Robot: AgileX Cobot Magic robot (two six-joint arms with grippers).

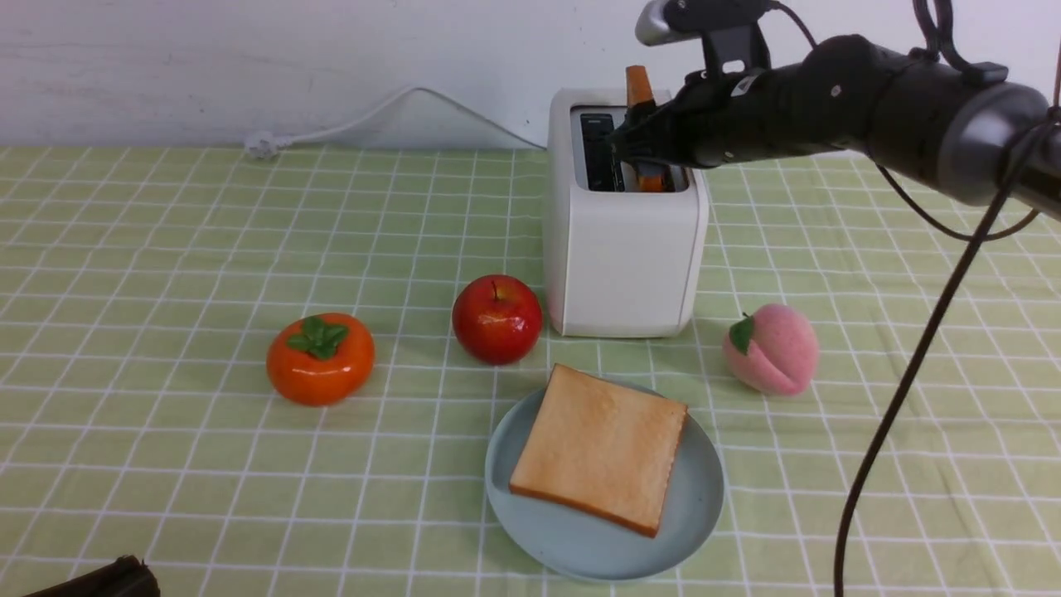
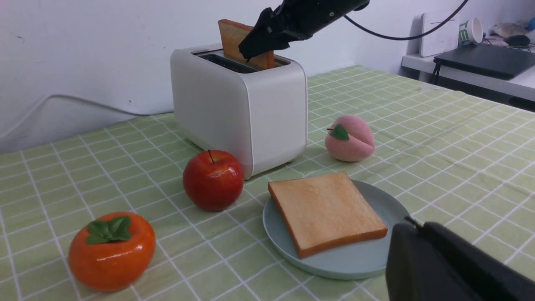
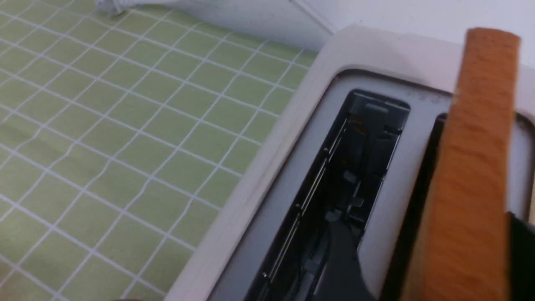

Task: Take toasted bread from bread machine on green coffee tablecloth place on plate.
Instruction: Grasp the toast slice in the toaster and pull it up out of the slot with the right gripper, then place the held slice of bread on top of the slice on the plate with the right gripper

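Black right pincer (image 1: 642, 153) straddles toast (image 1: 638, 84), hiding its middle.

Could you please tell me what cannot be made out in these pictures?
Right gripper grip: front view, its black body covers the standing toast; pinch unclear.
Left gripper: left wrist view, cut off by the edge, blurred; jaws unseen.
Standing toast's lower part: every view, hidden inside the bread machine.

A boxy white bread machine (image 1: 622, 265) stands far-centre on the green checked tablecloth (image 1: 166, 249), one orange-crusted toast slice (image 1: 638, 83) upright in its right slot, while the second slice (image 1: 601, 448) lies flat on the pale blue plate (image 1: 580, 547) just nearer.
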